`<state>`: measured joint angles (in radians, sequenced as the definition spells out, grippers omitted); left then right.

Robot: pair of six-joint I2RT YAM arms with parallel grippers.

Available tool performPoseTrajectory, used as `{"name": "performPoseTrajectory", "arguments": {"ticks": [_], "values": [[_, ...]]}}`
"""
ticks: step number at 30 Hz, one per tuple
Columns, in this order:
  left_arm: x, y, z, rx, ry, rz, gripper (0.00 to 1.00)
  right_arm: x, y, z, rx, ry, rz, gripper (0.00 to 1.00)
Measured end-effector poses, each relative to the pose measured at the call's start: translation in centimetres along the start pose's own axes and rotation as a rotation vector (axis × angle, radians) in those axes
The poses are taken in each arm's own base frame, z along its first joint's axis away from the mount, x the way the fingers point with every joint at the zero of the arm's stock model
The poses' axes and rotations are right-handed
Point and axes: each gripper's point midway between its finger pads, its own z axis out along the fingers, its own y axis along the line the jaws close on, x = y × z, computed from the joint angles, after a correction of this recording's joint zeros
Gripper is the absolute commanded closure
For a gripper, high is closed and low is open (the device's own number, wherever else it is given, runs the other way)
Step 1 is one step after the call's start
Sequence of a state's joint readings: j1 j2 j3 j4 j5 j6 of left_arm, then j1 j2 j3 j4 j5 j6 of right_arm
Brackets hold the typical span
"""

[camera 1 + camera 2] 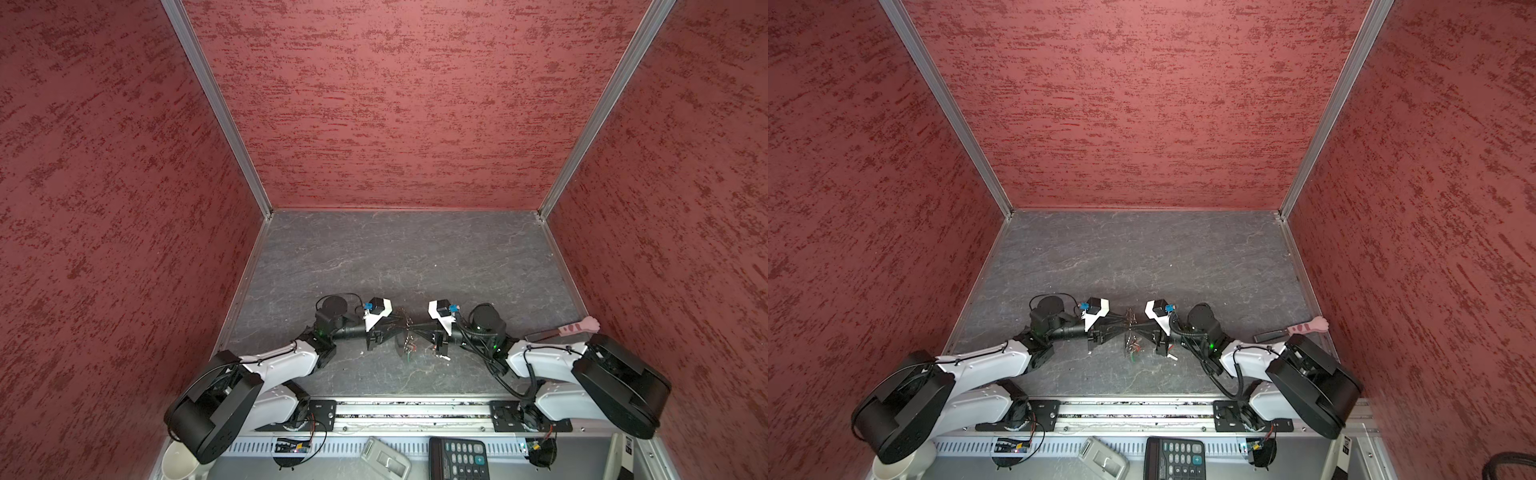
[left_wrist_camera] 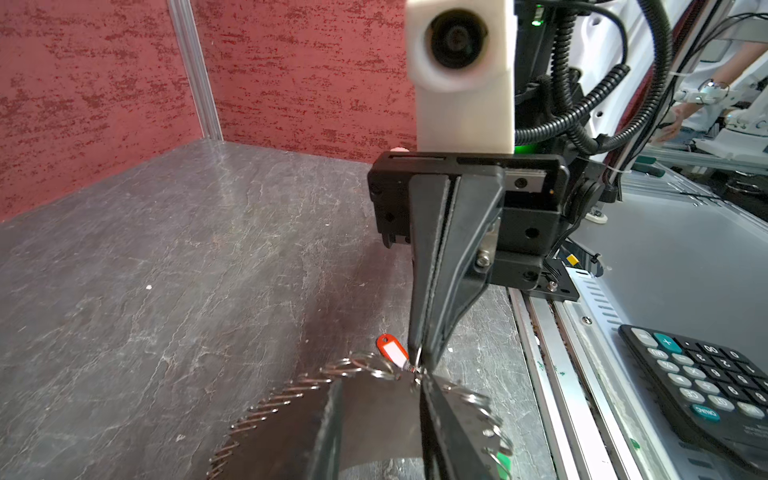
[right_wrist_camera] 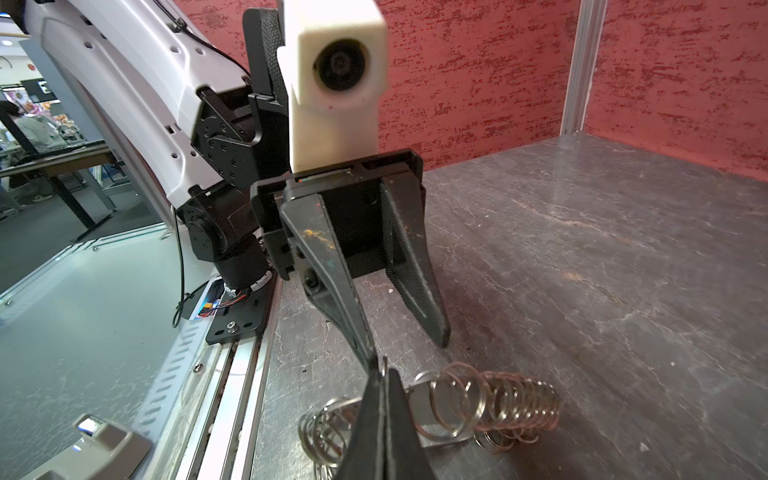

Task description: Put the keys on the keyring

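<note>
Right gripper [image 2: 419,358] has its two black jaws pressed flat together, and at their very tips they nip a thin silver ring. That ring looks to be the one carrying the keys [image 2: 392,351], a red tag with a white label, though the join is tiny and half hidden by the tips. The tag sits just beside those tips.

Left gripper [image 3: 407,351] faces it nose to nose with jaws spread. One of its fingers [image 3: 332,282] comes down to meet the right gripper's tips. The other ends clear of them, and nothing sits between the two.

The keyring [image 3: 498,405], a run of linked silver rings, passes beneath both sets of tips and spreads out to either side of them over the grey table [image 3: 602,257]. A green tag [image 2: 503,463] on it shows close by the left gripper's own finger.

Well apart from the right gripper, behind its arm, a pink paw-handled tool [image 1: 579,326] lies by the wall. A black calculator [image 2: 706,386] with two teal buttons rests beyond the rail, on the base side of both grippers.
</note>
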<state>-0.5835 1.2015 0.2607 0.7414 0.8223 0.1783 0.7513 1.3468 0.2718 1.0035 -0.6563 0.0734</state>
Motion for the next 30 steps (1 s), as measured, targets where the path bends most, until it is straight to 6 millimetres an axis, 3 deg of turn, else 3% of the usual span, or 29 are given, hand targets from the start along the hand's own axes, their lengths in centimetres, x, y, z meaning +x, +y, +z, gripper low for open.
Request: {"name": "performPoseTrajectory", "arguments": {"ticks": [3, 12, 20, 23, 30], "values": [[-0.1, -0.7, -0.1, 0.038, -0.007, 0.022, 0.77, -0.6, 0.4, -0.1, -0.017, -0.028, -0.017, 1.0], [-0.2, -1.4, -0.4, 0.088, -0.015, 0.038, 0.86, -1.8, 1.3, -0.1, -0.07, -0.081, -0.06, 1.0], [-1.4, -2.1, -0.9, 0.149, -0.062, 0.049, 0.86, -1.3, 1.5, 0.1, -0.096, -0.078, -0.044, 1.0], [-1.4, -2.6, -0.9, 0.178, -0.067, 0.049, 0.82, -1.6, 1.5, 0.1, -0.097, -0.089, -0.048, 1.0], [-1.2, -2.7, -0.9, 0.188, -0.063, 0.039, 0.86, -2.0, 1.7, 0.0, -0.106, -0.123, -0.043, 1.0]]}}
